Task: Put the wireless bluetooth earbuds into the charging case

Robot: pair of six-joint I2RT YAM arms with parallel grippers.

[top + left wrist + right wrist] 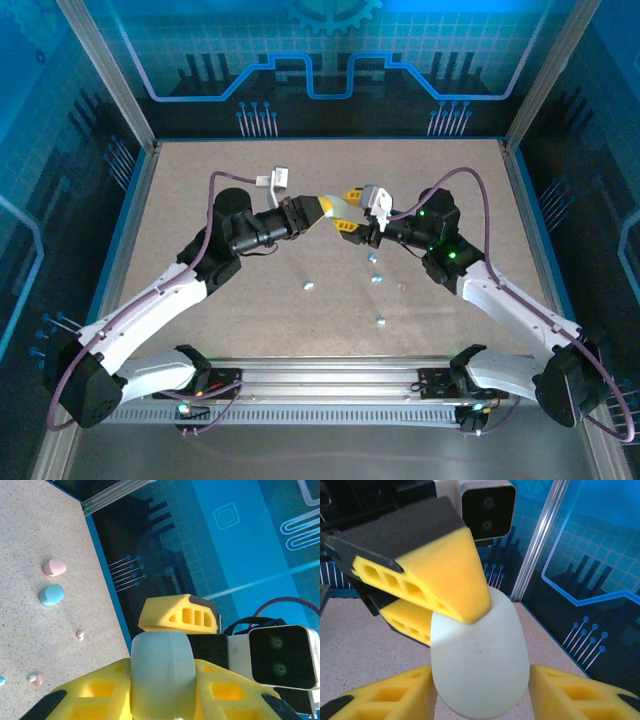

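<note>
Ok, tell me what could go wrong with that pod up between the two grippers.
1. The smooth pale pod hangs above the table, pinched by the left gripper; the right gripper flanking it could knock it loose.
2. If it drops, it may scatter the tiny earbuds loose on the table.

From above, the earbuds (308, 286) are mere specks, their shapes too small to read. The pale charging case (480, 665) has its far end tucked behind the left gripper (451, 625). The right gripper (480, 680) has its fingers clipped by the bottom edge, and whether they actually touch the case can't be told.
</note>
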